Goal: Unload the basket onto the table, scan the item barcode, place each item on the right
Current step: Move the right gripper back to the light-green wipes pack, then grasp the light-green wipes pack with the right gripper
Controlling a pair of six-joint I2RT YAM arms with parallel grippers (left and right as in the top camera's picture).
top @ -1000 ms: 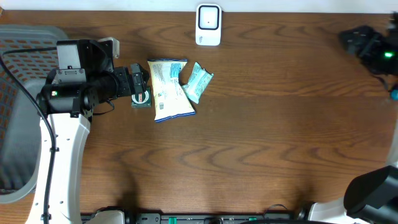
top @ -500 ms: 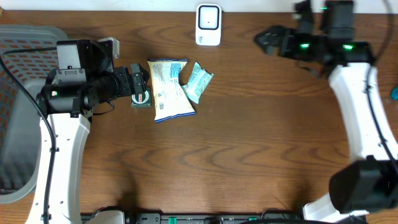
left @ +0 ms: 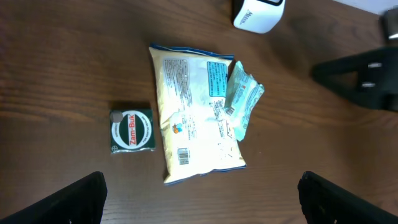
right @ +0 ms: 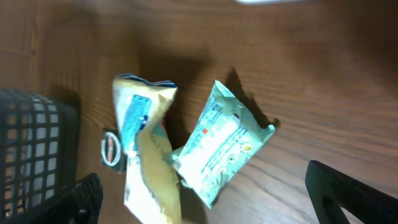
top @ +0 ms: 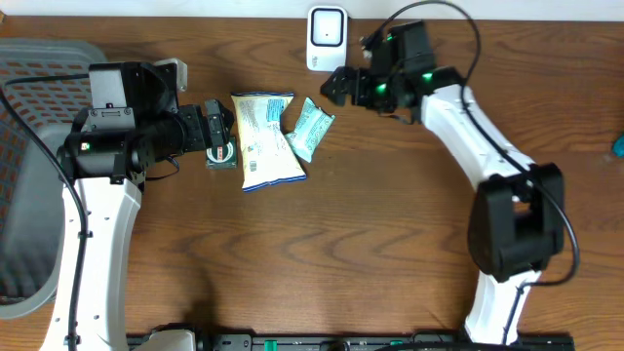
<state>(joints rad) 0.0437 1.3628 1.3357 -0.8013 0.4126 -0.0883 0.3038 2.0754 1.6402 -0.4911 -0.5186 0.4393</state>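
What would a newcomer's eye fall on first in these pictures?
A pale yellow snack bag lies on the wooden table, left of centre, with a teal packet overlapping its right edge and a small green tin on its left. The right pincer hovers open beside the teal packet, near the white scanner at the far edge.

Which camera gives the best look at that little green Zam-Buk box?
The left wrist view: the Zam-Buk box lies fully in sight, label readable. Overhead, it is small and partly covered by the left arm. The right wrist view shows only a blurred sliver.
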